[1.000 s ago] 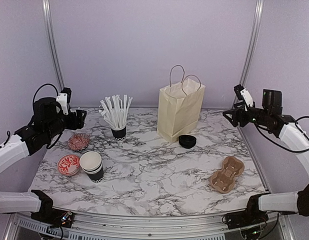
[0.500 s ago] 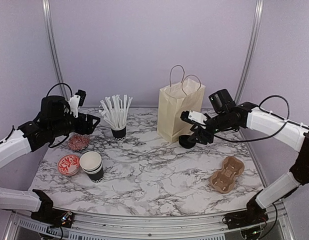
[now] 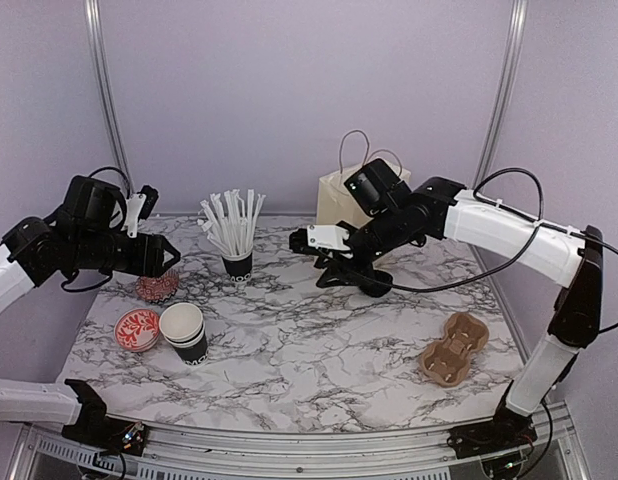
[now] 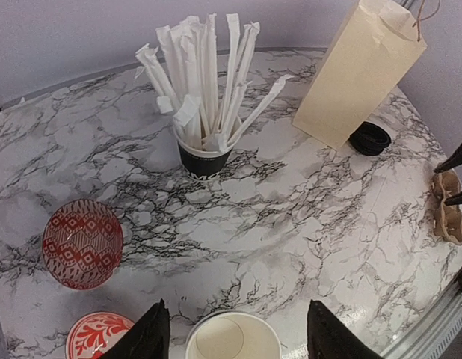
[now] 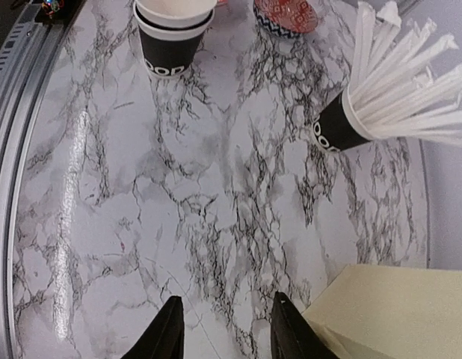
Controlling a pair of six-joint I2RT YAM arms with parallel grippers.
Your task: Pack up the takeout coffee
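Top external: nearest on the marble table (image 3: 309, 350), the cardboard cup carrier (image 3: 454, 348) lies flat at near right, well apart from everything else. At near left the coffee cup (image 3: 186, 335) stands upright: black body, white band at the rim, no lid on, cream inside showing. The right wrist view shows two rims, so it looks like two cups nested. A red dish stack (image 3: 136, 328) sits just beside it on the left. Further back on the left is a red patterned bowl (image 3: 157, 285), with the left gripper (image 3: 172, 260) hanging over its right edge. In the left wrist view its fingers stand wide apart with nothing between them, high over the table. Mid table, the straw cup (image 3: 237, 265) stands upright, full of white wrapped straws fanning out. The right arm reaches in from the right across the front of the bag, and the right gripper (image 3: 329, 272) hovers above the table between the straw cup and the black lid (image 3: 381, 285). In the right wrist view its jaws are apart and hold nothing. The lid lies on the table just beside the bag's front corner, well apart from the coffee cup; cannot tell if the gripper touches it. Farthest back, the cream paper bag (image 3: 331, 205) stands upright, handles up, partly hidden by the arm.
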